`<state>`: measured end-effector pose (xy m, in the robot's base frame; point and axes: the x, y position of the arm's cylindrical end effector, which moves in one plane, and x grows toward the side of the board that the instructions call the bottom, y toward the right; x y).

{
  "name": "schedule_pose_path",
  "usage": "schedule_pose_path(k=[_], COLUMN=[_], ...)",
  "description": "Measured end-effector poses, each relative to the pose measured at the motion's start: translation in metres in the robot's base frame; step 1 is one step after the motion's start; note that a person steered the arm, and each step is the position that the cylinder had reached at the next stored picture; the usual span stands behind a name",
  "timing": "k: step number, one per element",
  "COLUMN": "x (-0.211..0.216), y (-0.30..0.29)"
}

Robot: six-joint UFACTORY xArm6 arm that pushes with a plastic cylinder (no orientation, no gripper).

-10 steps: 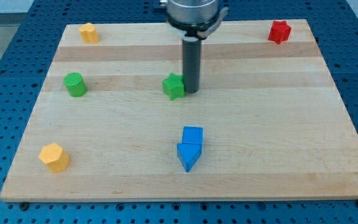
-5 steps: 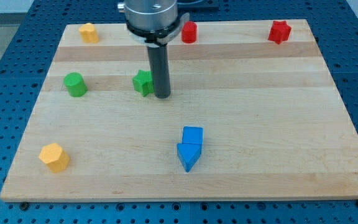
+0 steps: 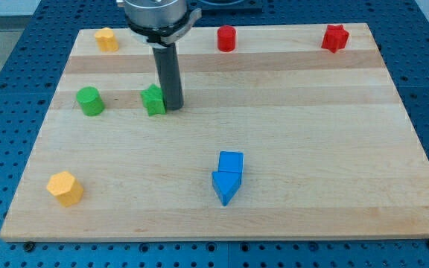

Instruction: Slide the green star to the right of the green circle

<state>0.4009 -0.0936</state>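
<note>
The green star (image 3: 153, 100) lies on the wooden board (image 3: 311, 149), left of centre. The green circle (image 3: 90, 101) stands further to the view's left at about the same height, with a gap between them. My tip (image 3: 173, 106) touches the star's right side. The rod rises from there to the view's top.
A yellow block (image 3: 106, 39) is at the top left and a yellow hexagon-like block (image 3: 65, 187) at the bottom left. A red cylinder (image 3: 226, 38) and a red star (image 3: 334, 38) are along the top. A blue cube (image 3: 231, 161) and blue triangle (image 3: 225, 186) touch near the bottom centre.
My tip has moved to the view's left, pushing the green star leftward toward the green circle. The red cylinder has come into sight behind the arm.
</note>
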Motion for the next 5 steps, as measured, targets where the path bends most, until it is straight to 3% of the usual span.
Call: schedule_pose_path(k=[4,5], x=[0.000,-0.018], y=[-0.055,-0.054])
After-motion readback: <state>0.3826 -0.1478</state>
